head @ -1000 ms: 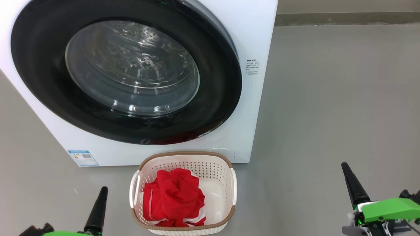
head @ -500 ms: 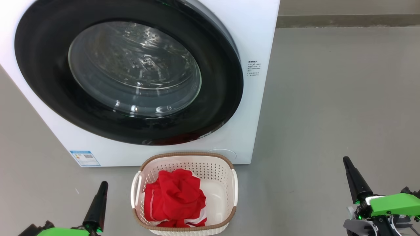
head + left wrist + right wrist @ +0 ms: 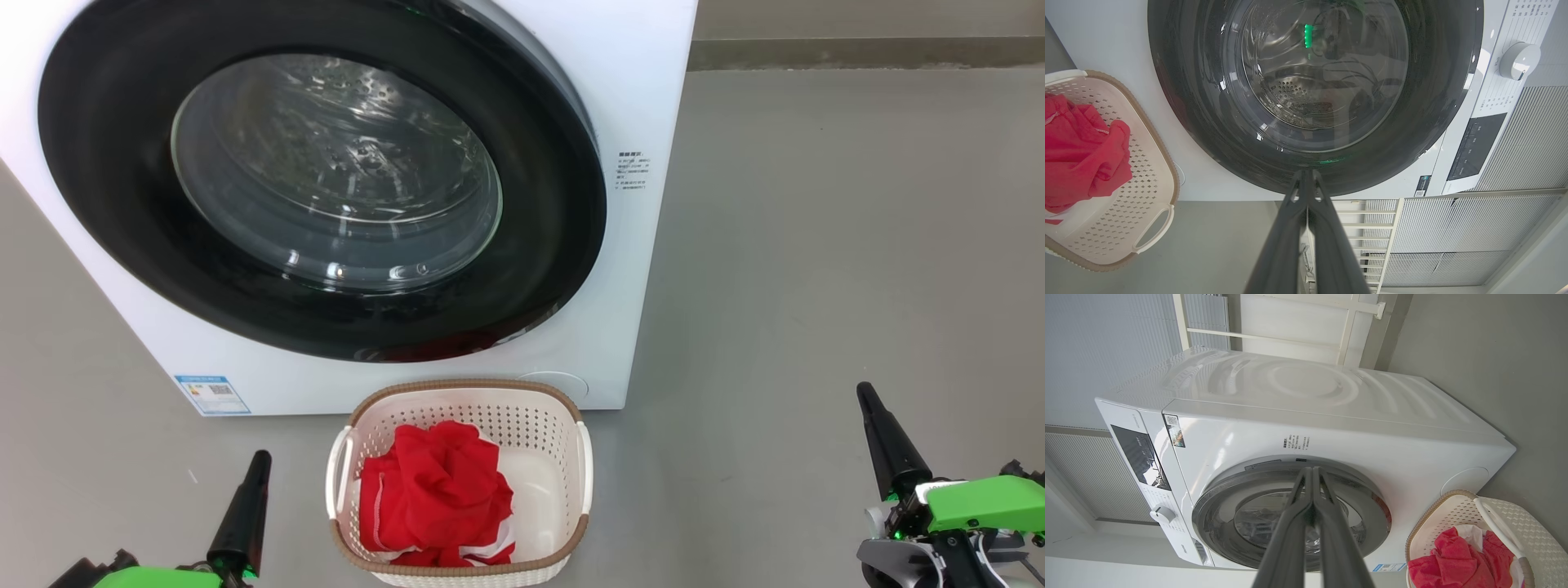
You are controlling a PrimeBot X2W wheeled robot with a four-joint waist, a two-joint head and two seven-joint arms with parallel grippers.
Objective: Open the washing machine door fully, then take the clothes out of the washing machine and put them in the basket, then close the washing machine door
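Note:
The washing machine (image 3: 645,98) stands white and large at the upper left of the head view. Its door (image 3: 555,204), black-rimmed with a glass bowl window, lies flush against the front, closed. The basket (image 3: 457,385) sits on the floor right before the machine, holding the red clothes (image 3: 437,490) with white bands. My left gripper (image 3: 260,459) is shut and empty at the lower left, left of the basket. My right gripper (image 3: 865,396) is shut and empty at the lower right, well apart from the basket. In the left wrist view, my left gripper (image 3: 1306,173) points at the door's (image 3: 1208,122) rim.
Bare grey floor (image 3: 816,286) stretches to the right of the machine up to a wall skirting (image 3: 857,53) at the back. The control panel (image 3: 1474,147) and a white knob (image 3: 1519,61) sit above the door. A slatted wall (image 3: 1515,163) runs behind the machine.
Both grippers have edged a little up the head view, and the whole picture has shifted slightly. Door, basket and clothes stand as before.

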